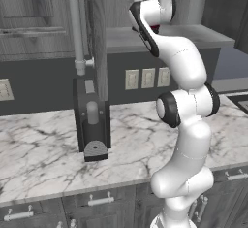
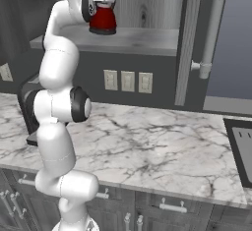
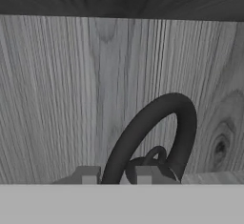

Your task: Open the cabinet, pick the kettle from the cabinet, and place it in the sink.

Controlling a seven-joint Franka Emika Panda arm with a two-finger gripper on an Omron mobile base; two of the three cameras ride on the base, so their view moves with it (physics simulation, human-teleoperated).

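- We see the small red dome-shaped kettle (image 2: pixel 103 19) standing on the grey wood-grain shelf (image 2: pixel 142 41) of the open upper wall cabinet (image 2: pixel 147 4), towards the back of the shelf.
- Our two-finger gripper (image 3: pixel 116 174) is right at the kettle: in the hand view its two small tips (image 3: pixel 86 174) sit either side of the foot of the kettle's black arched handle (image 3: pixel 162 127), drawn in near it. We cannot tell whether they are actually pinching the handle.
- In the right base view the white hand covers the kettle's upper left, with the red body showing below and to the right of it.
- One dark grey panelled cabinet door (image 2: pixel 189 38) stands swung out edge-on, its long silver bar handle (image 2: pixel 212 28) beside it.
- Below the cabinet runs a dark backsplash with three pale wall switches (image 2: pixel 128 81).
- The white marble counter (image 2: pixel 157 151) lies beneath, with low grey under-counter cabinets (image 2: pixel 167 208) in front.
- A black coffee machine (image 1: pixel 92 120) stands on the counter to the arm's left.
- The corner of the black sink (image 2: pixel 241 146) shows at the right edge of the right base view, well apart from the kettle.
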